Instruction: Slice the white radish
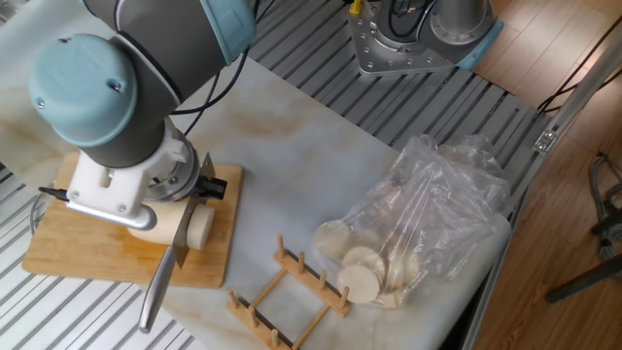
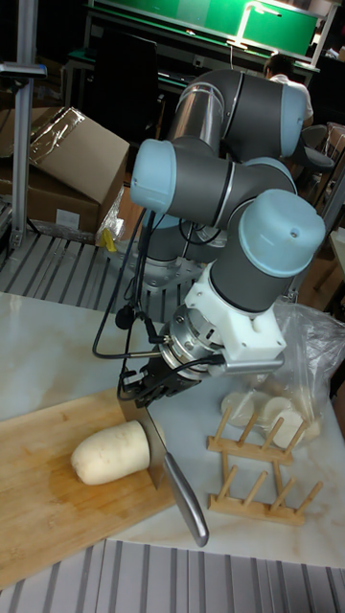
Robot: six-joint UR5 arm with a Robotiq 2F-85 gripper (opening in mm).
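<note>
1. Leftmost, board (image 2: 48,517): the radish (image 2: 110,452) lies on its side here, rounded end left, flat cut end right; most of its length looks uncut, with no loose disc seen on the board.
2. Knife (image 2: 163,460): blade edge-down at the cut end, deep down through the radish; a first or early slice seems under way.
3. Gripper (image 2: 144,383): fingers closed on the knife's blade end, its metal handle trailing off the board.
4. Rack (image 2: 259,460): empty.
5. Bag (image 1: 428,224): holds pale round slices, well apart from the board.
</note>
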